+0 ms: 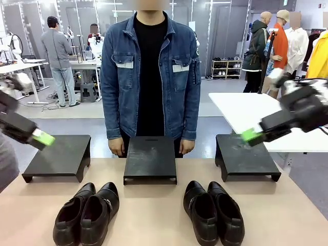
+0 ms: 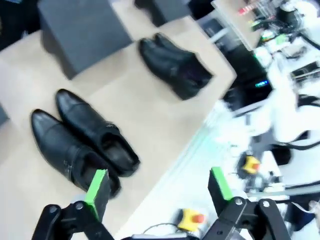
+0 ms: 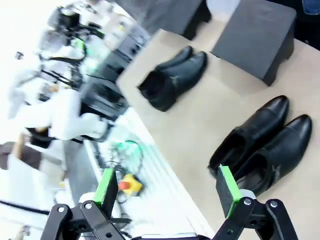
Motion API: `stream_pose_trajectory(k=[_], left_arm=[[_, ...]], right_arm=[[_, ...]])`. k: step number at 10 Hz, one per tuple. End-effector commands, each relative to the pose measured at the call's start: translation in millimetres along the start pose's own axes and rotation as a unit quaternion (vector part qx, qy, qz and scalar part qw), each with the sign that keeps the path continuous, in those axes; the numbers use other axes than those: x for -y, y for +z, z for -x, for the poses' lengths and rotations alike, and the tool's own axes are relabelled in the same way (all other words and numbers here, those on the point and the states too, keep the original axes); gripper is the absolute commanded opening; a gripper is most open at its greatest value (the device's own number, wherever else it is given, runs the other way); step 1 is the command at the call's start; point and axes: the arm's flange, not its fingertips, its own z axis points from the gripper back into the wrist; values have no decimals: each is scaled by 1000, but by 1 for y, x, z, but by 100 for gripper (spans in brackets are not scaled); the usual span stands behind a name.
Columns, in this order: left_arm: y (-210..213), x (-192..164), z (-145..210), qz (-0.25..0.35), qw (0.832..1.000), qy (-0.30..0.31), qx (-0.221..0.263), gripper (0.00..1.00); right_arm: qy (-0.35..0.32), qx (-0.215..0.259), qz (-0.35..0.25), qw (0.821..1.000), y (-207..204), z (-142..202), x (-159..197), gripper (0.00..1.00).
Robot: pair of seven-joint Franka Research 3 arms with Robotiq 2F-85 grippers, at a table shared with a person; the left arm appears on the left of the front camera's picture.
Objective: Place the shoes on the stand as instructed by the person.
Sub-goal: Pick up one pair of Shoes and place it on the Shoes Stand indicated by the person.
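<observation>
— Shoes lie nearest the lens; how are they laid out?

— Two glossy black pairs are set on the tan table (image 1: 154,220), toes turned toward the far side. The left pair (image 1: 87,214) is placed at the near left and the right pair (image 1: 213,211) at the near right, well apart. Within each pair the two shoes are pressed side by side.

— And beyond them?

— Three low black stands are lined up in a row: the left stand (image 1: 59,156), the middle stand (image 1: 150,159) and the right stand (image 1: 247,156). All four shoes are kept on the table, short of the stands.

— Where is the person found?

— The person (image 1: 150,77), in a blue denim jacket, is stood just behind the middle stand, arms hung down, hands held at the table's far edge.

— How are the claws held?

— The left gripper (image 1: 43,137) is raised in the air over the outer side of the left stand. From its wrist camera its green pads (image 2: 97,186) are seen spread wide, nothing being gripped, with the left pair below and beyond them. The right gripper (image 1: 251,135) is raised near the right stand's outer side. Its pads (image 3: 227,190) are likewise spread wide with nothing pinched, and the right pair is seen just past one of them.
</observation>
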Motion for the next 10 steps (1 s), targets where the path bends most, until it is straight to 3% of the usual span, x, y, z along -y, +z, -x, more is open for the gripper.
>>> stream_pose_trajectory(k=[1, 3, 4, 7, 10], left_arm=[[43, -28, 35, 84, 994, 56, 47, 100], [86, -52, 85, 163, 979, 81, 88, 100], [106, -65, 110, 170, 974, 88, 121, 100], [155, -96, 176, 153, 957, 137, 207, 100], [168, -101, 193, 149, 949, 146, 237, 100]], right_arm=[[-49, 43, -43, 997, 44, 32, 28, 100], [-63, 93, -69, 991, 82, 71, 35, 100], [-73, 117, -77, 988, 102, 90, 40, 100], [-98, 194, -76, 973, 158, 149, 55, 100], [-106, 223, -67, 967, 170, 169, 54, 100]])
